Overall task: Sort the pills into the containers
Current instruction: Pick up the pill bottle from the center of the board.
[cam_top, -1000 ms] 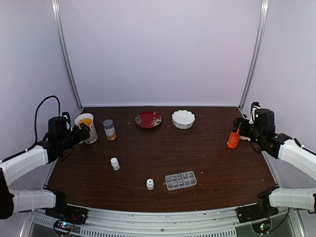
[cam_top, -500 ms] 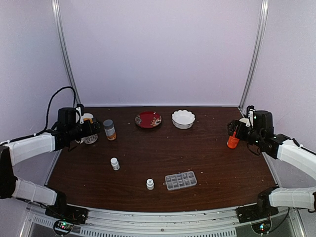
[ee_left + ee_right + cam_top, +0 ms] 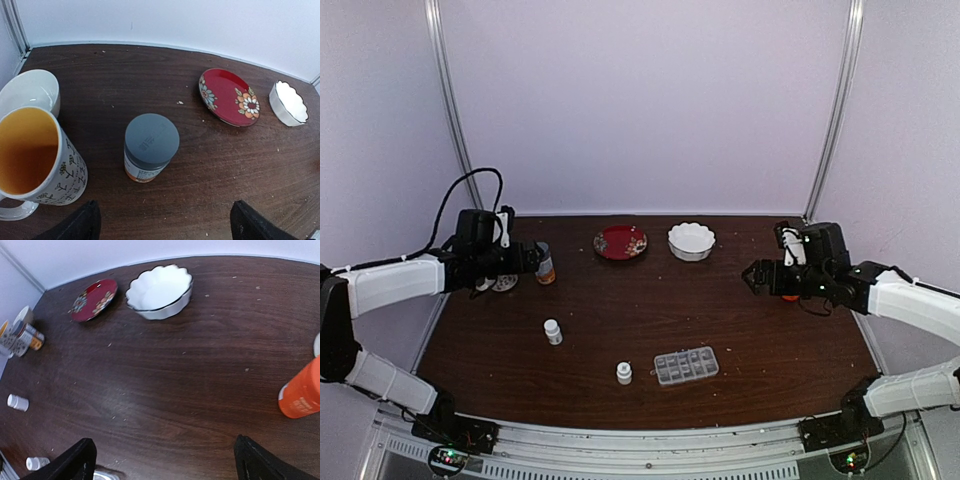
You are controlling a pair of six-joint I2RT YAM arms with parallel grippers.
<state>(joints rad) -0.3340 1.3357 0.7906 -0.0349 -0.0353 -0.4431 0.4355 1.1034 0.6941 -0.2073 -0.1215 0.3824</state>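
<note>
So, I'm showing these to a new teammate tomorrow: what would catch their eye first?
Probably the red floral plate and the white scalloped bowl side by side at the far edge of the dark table. Next, the mug with the orange-yellow inside at far left beside a grey-capped bottle, and the bright orange bottle at right. The small clear pill box sits near the front, easy to miss.

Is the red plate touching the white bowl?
No, the red plate and the white bowl sit apart, with a strip of brown table between them.
</note>
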